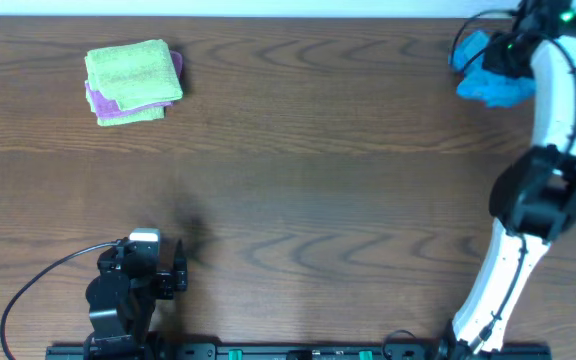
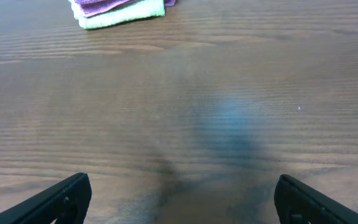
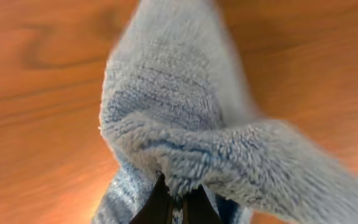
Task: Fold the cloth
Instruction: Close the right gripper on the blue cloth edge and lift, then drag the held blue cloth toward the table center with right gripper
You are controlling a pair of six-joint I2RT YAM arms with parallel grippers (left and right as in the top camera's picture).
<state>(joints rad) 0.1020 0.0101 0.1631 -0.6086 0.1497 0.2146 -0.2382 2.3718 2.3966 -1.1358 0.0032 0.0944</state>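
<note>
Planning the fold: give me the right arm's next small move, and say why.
Probably lift the cloth and carry it toward the middle of the table. The right gripper is shut on it, bunched, at the far right corner; it needs room to spread flat.

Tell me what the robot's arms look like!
The right arm has white tube links, chunky black joints and a tiny green light. The left arm is black, trailing a black cable. The left end effector and right end effector are black too.
</note>
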